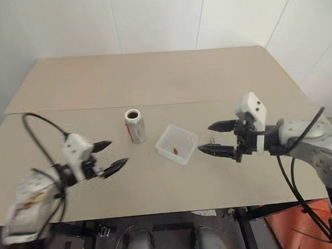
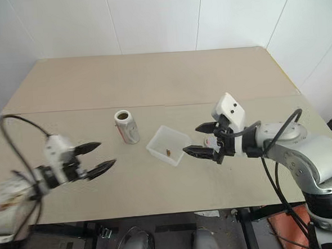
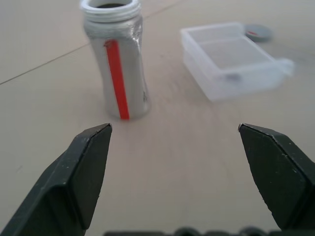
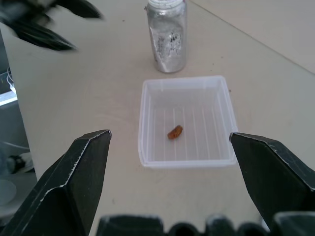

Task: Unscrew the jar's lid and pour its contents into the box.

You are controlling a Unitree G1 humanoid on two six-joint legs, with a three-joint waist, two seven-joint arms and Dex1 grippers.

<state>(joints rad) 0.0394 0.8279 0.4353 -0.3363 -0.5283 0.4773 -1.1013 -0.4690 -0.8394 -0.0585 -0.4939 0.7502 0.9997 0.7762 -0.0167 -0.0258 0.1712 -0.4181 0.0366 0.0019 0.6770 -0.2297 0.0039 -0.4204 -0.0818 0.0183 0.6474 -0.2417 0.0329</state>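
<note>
On the tabletop, jar upright, uncapped; contents in box. Both end effectors, left and right, gape empty; withdraw without nudging either.

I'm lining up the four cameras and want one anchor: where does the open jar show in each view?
Left eye: jar upright, left of centre, beside the box.
Right eye: jar left of centre.
Left wrist: jar close, red stripe facing the camera.
Right wrist: jar beyond the box.
Shared landmark: the box, holding a brown bit.
</note>
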